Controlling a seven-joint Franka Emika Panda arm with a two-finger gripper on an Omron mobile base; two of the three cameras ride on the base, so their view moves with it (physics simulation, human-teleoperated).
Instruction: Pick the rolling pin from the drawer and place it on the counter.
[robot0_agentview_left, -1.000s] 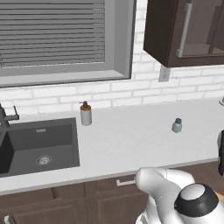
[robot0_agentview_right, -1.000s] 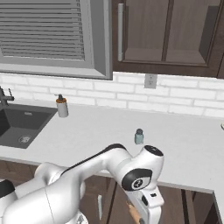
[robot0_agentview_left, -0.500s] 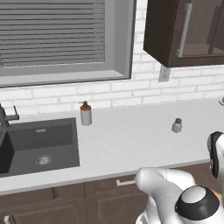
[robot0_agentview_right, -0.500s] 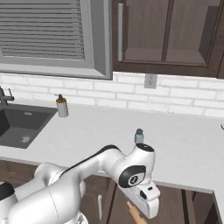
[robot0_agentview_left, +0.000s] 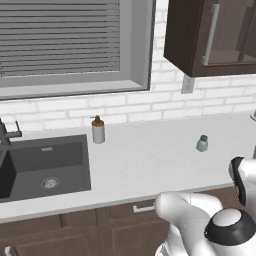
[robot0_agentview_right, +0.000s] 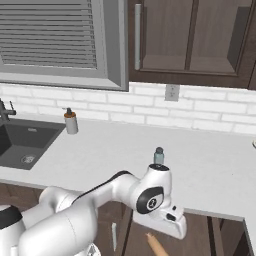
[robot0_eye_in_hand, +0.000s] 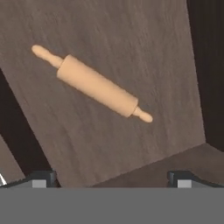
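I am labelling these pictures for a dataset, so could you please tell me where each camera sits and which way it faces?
Left base view: behind the arm on its left, looking forward and down over the pale grey-white counter and dark sink; white arm at lower right.
Right base view: behind on the right, same counter; arm at lower left, reaching below the counter edge.
Hand view: on the hand, looking down into the dark brown wooden drawer at the tan wooden rolling pin; gripper tips at the bottom.
Both base views share the small teal-grey shaker jar.
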